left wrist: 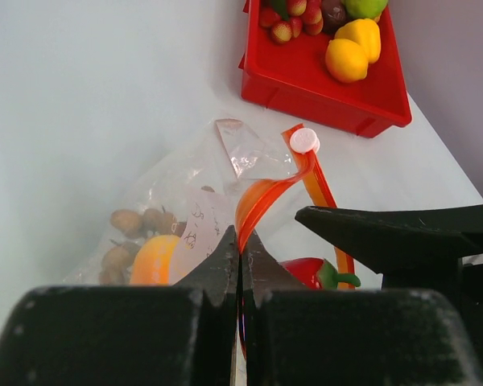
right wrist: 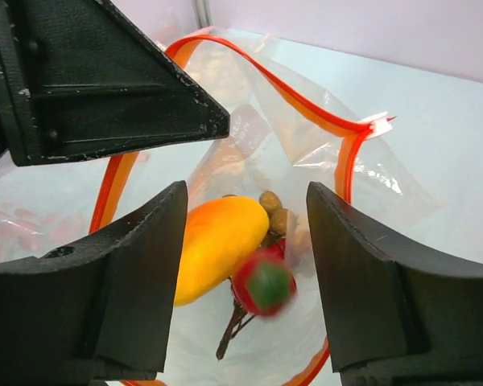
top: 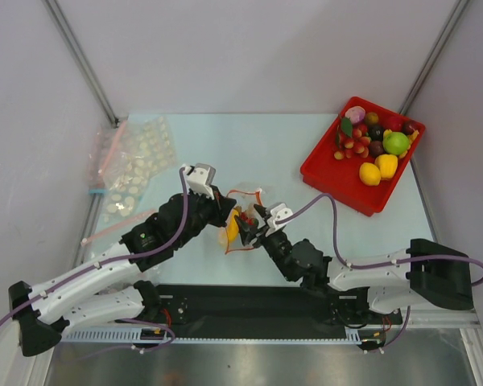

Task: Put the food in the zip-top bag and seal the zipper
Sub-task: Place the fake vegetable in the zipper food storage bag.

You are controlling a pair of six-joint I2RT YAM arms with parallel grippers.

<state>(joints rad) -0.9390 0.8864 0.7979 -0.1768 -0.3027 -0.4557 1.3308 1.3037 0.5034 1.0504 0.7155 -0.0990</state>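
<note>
1. The bag (top: 243, 211) sits on the desk (top: 225, 145) near the middle of the near edge, between my two grippers. Its mouth is wide open and the zipper (left wrist: 262, 197) is not sealed.
2. Left gripper (top: 222, 211): the jaws are pressed together, pinching the zipper on the bag's left lip. In my left wrist view the orange strip comes out from between the closed fingers and curls up to a small white tab (left wrist: 304, 141).
3. Right gripper (right wrist: 245, 201): the jaws are spread, poised at the bag mouth and pointing into it. I see neither finger (right wrist: 137, 273) touching anything.
4. The chili (right wrist: 264, 283) shows between the spread fingers with a gap on each side, inside the loop of the zipper. It is blurred, and I cannot tell whether it rests on the bag's bottom.
5. Also in the bag are an orange fruit (right wrist: 217, 241) lying lengthwise and nuts (right wrist: 274, 215) touching its far end. From the left wrist both show through the clear plastic.
6. The left gripper's black body fills the upper left of the right wrist view, just beside the zipper's edge.
7. The red tray (top: 322, 178) sits at the far right corner of the desk, well apart from the bag. It holds a lemon and a yellow pepper side by side, a green fruit (top: 397, 143), and small red and dark pieces toward its far side.
8. The dotted bags (top: 137, 169) lie along the left edge of the desk, toward the far left corner, well apart from both grippers.
</note>
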